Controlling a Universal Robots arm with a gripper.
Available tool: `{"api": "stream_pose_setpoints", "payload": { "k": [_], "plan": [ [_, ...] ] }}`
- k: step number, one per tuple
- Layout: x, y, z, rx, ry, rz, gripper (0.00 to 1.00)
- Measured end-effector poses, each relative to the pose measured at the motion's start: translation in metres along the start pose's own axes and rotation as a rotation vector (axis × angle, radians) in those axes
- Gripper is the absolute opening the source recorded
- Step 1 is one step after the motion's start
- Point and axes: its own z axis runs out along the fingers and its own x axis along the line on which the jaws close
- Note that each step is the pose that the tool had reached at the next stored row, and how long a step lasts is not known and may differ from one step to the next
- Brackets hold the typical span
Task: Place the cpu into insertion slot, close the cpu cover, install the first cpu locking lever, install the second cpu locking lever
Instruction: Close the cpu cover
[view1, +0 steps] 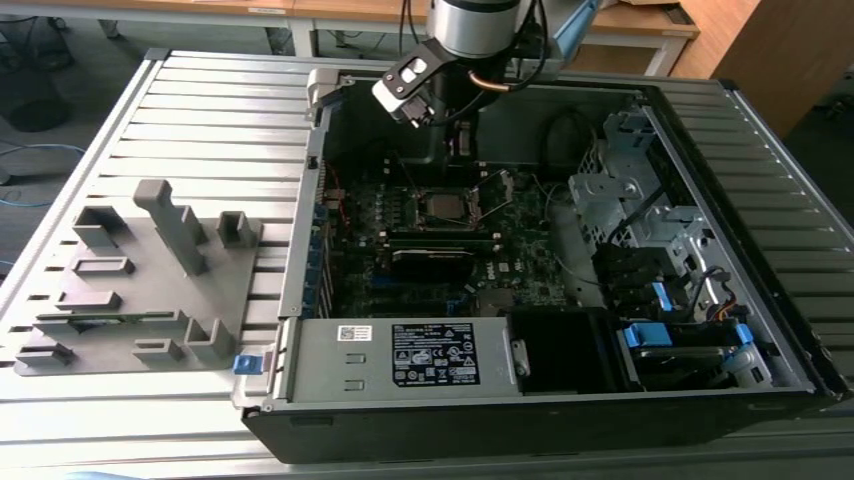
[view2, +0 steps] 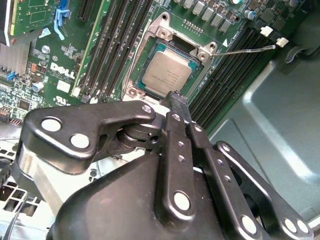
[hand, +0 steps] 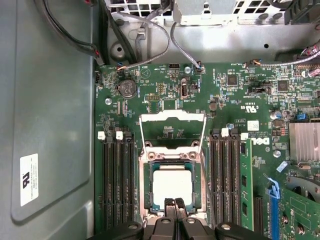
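Dull silver-grey square cpu (hand: 172, 184) sits flat in the square black insertion slot (hand: 147, 187), approx. centre of the exterior view, a bit above middle. Thin silvery window-frame cpu cover (hand: 172, 116) stands swung open on its hinge beyond the chip. Black two-finger gripper (hand: 175, 203) is pinched closed w/ nothing in it, tips just over the chip's edge. Looks like the cover-closing stage: I'd push on the frame's free bar, never the chip, & keep clear of the thin wire locking lever (view2: 250, 48).
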Motion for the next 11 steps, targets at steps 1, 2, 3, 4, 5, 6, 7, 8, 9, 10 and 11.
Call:
{"api": "stream_pose_setpoints", "payload": {
  "k": [1,2,3,4,5,6,7,8,9,10,11],
  "plan": [
    [0.0000,0.0008,0.0000,0.0000,0.0000,0.000,0.11],
    [0.0001,0.0018,0.0001,0.0000,0.0001,0.000,0.11],
    [0.0001,0.0029,0.0002,-0.0001,0.0001,0.000,0.11],
    [0.0002,0.0043,0.0002,-0.0001,0.0002,0.000,0.11],
    [0.0002,0.0057,0.0003,0.0000,0.0001,0.000,0.11],
    [0.0003,0.0073,0.0003,-0.0001,0.0002,0.000,0.11],
    [0.0003,0.0087,0.0004,-0.0001,0.0002,0.000,0.11],
    [0.0003,0.0103,0.0005,-0.0002,0.0002,0.000,0.11],
    [0.0004,0.0119,0.0005,-0.0001,0.0002,0.000,0.11],
    [0.0005,0.0137,0.0006,-0.0001,0.0002,0.000,0.11],
    [0.0005,0.0156,0.0007,-0.0001,0.0002,0.000,0.11]
  ]
}}
